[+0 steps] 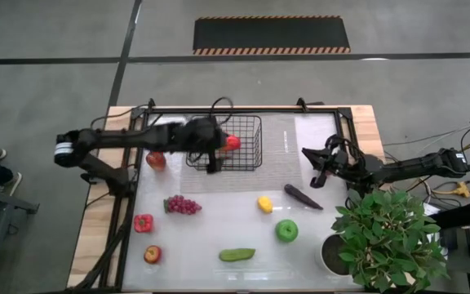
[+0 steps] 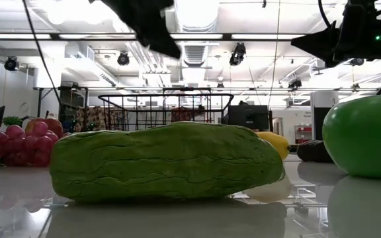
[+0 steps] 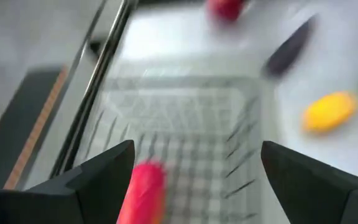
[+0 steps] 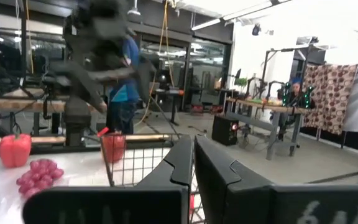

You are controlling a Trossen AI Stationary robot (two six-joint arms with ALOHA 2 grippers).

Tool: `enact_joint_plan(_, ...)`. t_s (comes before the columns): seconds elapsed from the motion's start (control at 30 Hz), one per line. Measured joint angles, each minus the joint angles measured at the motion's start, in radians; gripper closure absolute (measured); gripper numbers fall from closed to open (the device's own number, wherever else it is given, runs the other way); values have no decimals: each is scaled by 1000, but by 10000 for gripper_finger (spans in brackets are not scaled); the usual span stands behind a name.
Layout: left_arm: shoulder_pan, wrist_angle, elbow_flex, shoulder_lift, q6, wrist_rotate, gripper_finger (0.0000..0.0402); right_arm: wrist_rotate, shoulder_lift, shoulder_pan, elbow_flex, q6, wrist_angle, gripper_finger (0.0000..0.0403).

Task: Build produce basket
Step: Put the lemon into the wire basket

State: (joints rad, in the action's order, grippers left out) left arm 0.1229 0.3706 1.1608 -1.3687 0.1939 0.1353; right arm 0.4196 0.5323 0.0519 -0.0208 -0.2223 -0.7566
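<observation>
The black wire basket point(image 1: 247, 135) stands at the far middle of the table; a red piece of produce point(image 1: 232, 143) lies inside it on the mesh floor point(image 3: 143, 190). My left gripper point(image 1: 217, 147) hovers open above the basket's left half, its fingers point(image 3: 107, 168) spread wide over the mesh. On the table lie a red apple point(image 1: 156, 160), grapes point(image 1: 182, 205), a red pepper point(image 1: 143, 222), another apple point(image 1: 152, 254), a cucumber point(image 1: 237, 255), a lemon point(image 1: 264, 204), a green apple point(image 1: 286, 231) and an eggplant point(image 1: 302, 196). My right gripper point(image 1: 310, 167) waits shut, right of the basket point(image 4: 191, 158).
A leafy potted plant point(image 1: 386, 237) stands at the near right corner, close under my right arm. The table's frame rails point(image 1: 129, 204) run along the left side. In the low view the cucumber point(image 2: 170, 162) and the green apple point(image 2: 366, 135) fill the foreground. A person stands beyond the table point(image 4: 126, 74).
</observation>
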Motion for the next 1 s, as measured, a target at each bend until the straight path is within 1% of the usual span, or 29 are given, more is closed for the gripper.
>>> enact_joint_plan(0.1,-83,-108,-75,60,24,-3,70,-9,0,0,0,31,20,394)
enact_joint_plan(0.23,-156,-254,-180,131,59,-3,70,-60,0,0,0,115,51,393)
enact_joint_plan(0.3,-167,-322,-230,163,59,-3,70,-92,5,0,0,159,50,388)
enact_joint_plan(0.37,-170,-388,-273,186,58,-1,70,-148,6,1,-2,193,46,380)
enact_joint_plan(0.47,-170,-425,-324,217,71,3,70,-228,15,2,-34,237,63,365)
enact_joint_plan(0.57,-170,-484,-361,242,110,37,70,-262,43,6,-97,251,120,353)
enact_joint_plan(0.63,-170,-531,-375,251,142,66,70,-264,72,14,-152,250,161,347)
enact_joint_plan(0.73,-170,-558,-380,259,161,95,70,-265,134,31,-233,244,230,344)
enact_joint_plan(0.83,-170,-559,-376,260,161,112,70,-266,202,53,-309,243,287,344)
enact_joint_plan(1.0,-170,-553,-379,260,161,118,70,-263,311,84,-437,326,451,344)
